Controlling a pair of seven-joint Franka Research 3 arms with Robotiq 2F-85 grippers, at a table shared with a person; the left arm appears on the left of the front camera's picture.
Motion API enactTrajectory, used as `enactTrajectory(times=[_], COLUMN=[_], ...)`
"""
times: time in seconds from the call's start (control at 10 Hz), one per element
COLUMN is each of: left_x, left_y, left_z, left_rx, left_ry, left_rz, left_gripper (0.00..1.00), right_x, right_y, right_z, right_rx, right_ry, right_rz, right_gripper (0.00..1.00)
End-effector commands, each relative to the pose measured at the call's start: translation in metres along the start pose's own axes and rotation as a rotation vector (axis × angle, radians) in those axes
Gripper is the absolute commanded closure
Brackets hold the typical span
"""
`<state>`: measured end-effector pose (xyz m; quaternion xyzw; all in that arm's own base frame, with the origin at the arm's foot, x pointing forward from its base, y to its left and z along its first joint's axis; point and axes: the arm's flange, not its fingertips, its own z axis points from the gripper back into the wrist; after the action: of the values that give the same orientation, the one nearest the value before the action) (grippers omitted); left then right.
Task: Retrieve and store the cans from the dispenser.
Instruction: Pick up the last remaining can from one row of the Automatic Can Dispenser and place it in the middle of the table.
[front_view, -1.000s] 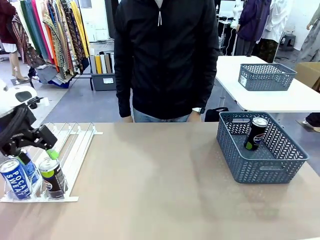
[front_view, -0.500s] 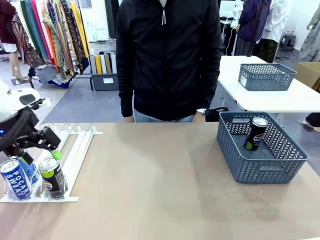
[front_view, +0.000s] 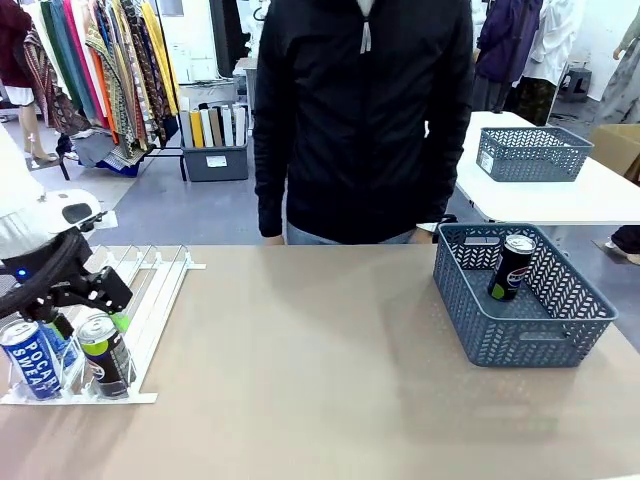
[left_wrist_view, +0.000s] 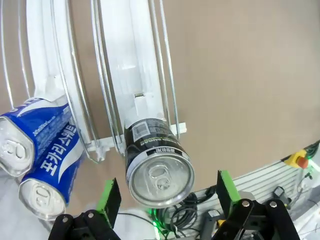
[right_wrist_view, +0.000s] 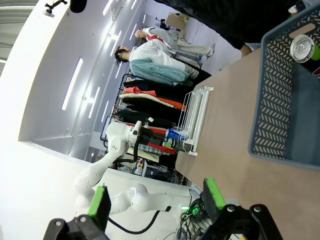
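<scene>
The white dispenser (front_view: 150, 290) lies at the table's left end. At its low end stand two blue cans (front_view: 28, 360) and a black can (front_view: 104, 356). My left gripper (front_view: 90, 322) hangs open just over the black can. In the left wrist view the black can (left_wrist_view: 159, 167) shows between the green fingertips (left_wrist_view: 109, 195), with a gap on each side, and the blue cans (left_wrist_view: 52, 172) lie to its left. Another black can (front_view: 512, 266) leans inside the grey basket (front_view: 520, 335). My right gripper (right_wrist_view: 156, 197) is open and holds nothing, well back from the basket (right_wrist_view: 272, 95).
A person in a black jacket (front_view: 360, 120) stands at the table's far edge. Bare tabletop (front_view: 300, 360) stretches between the dispenser and the basket. Another grey basket (front_view: 532, 152) sits on a white table behind.
My left gripper has shifted a little to the right over the black can and stays open. The person has stepped to the right.
</scene>
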<state>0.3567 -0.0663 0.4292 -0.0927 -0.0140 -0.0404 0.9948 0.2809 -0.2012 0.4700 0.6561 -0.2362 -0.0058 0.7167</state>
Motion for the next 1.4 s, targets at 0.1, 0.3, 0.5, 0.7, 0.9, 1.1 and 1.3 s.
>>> enactTrajectory(times=[0.1, 0.3, 0.5, 0.7, 0.9, 1.1, 1.3], left_x=[-0.012, -0.013, -0.012, -0.012, -0.013, -0.012, -0.012], left_y=[-0.004, -0.003, -0.005, -0.006, -0.006, -0.006, -0.006], left_z=[-0.031, -0.036, -0.039, -0.04, -0.042, -0.042, -0.043], left_rx=[0.078, 0.113, 0.126, 0.125, 0.126, 0.14, 0.148], left_ry=[0.014, 0.009, 0.01, 0.008, -0.012, -0.02, -0.024], left_rz=[0.021, 0.026, 0.027, 0.033, 0.024, 0.022, 0.02], left_gripper=[0.0, 0.0, 0.0, 0.13, 1.0, 1.0, 1.0], right_x=[0.002, 0.002, 0.002, 0.002, 0.002, 0.002, 0.002], right_y=[0.002, 0.002, 0.002, 0.002, 0.002, 0.002, 0.002], right_z=[0.001, 0.001, 0.001, 0.001, 0.001, 0.001, 0.001], right_rx=[0.012, 0.012, 0.012, 0.012, 0.012, 0.012, 0.012], right_ry=[-0.003, -0.003, -0.003, -0.003, -0.003, -0.003, -0.003], right_rz=[0.023, 0.023, 0.023, 0.023, 0.023, 0.023, 0.023], right_gripper=[0.0, 0.0, 0.0, 0.0, 0.0, 0.0, 0.0])
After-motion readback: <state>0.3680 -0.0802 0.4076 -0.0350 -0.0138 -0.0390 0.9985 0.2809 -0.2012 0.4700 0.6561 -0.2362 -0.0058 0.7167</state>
